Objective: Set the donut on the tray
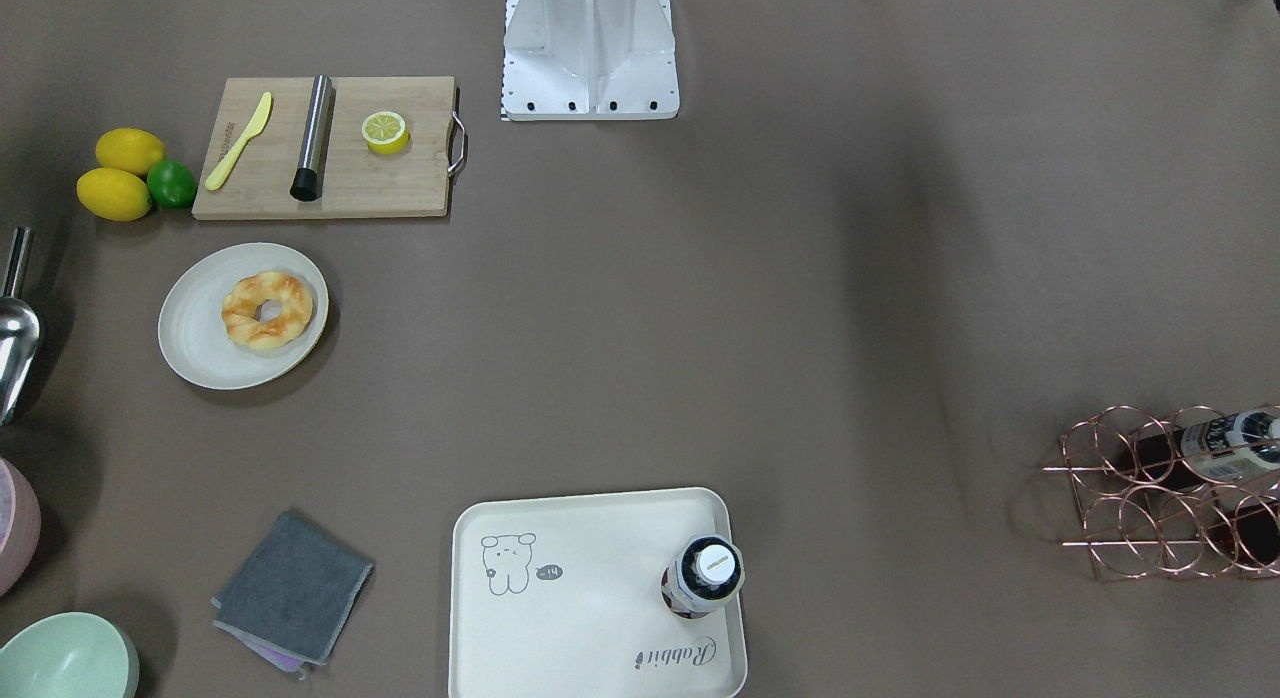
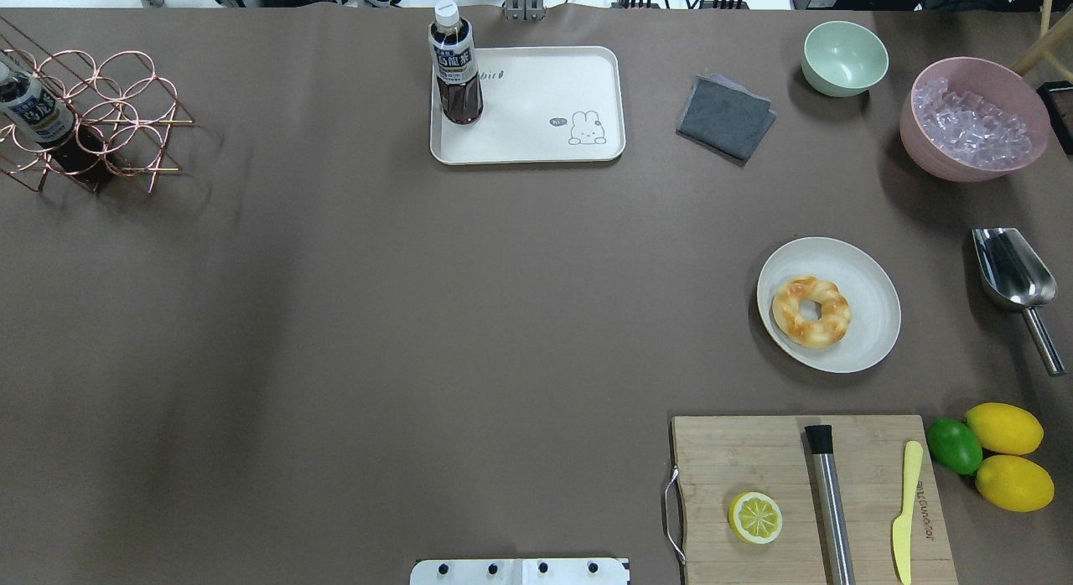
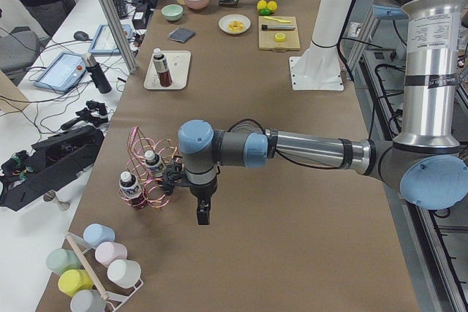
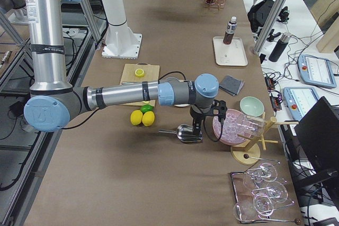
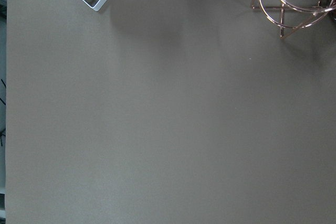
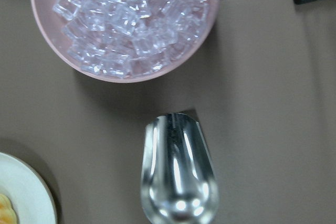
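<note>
The donut, golden-brown and twisted, lies on a round off-white plate; it also shows in the overhead view. The cream tray with the bear drawing sits a short way from the plate. A dark drink bottle stands upright on one corner of the tray. My left gripper hangs over bare table beside the copper wire rack. My right gripper hovers over the metal scoop, near the plate. I cannot tell whether either is open or shut.
A wooden cutting board holds a lemon half, a steel muddler and a yellow knife. Two lemons and a lime lie beside it. A pink ice bowl, a green bowl, a grey cloth and a metal scoop stand nearby.
</note>
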You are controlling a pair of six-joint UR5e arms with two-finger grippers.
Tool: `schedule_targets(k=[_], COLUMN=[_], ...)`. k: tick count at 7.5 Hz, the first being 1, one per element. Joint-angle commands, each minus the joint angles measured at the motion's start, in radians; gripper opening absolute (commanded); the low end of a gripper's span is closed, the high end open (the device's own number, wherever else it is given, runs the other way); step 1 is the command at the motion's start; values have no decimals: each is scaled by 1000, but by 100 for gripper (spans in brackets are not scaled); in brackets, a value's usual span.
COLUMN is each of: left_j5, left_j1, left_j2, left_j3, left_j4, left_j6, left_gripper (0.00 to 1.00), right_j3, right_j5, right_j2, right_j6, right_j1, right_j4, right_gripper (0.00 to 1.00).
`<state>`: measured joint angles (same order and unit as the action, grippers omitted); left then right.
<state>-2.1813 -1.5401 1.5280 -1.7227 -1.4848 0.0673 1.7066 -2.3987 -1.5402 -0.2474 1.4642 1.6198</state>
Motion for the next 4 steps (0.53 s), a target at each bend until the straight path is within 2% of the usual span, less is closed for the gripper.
schedule_targets(k=[1, 4], left_j5=[0, 2], left_j1=[0, 0], left_j2=[-2, -3], left_j3=[2, 5], left_j4=[1, 1], left_j6=[0, 0], left_gripper=[98, 98], right_j3=[1, -2], right_j5=[27, 38], right_j2=[-14, 3], right_j6=[-329, -513], right_j1=[-180, -324], right_j4=[-272, -363], right_gripper=[100, 100])
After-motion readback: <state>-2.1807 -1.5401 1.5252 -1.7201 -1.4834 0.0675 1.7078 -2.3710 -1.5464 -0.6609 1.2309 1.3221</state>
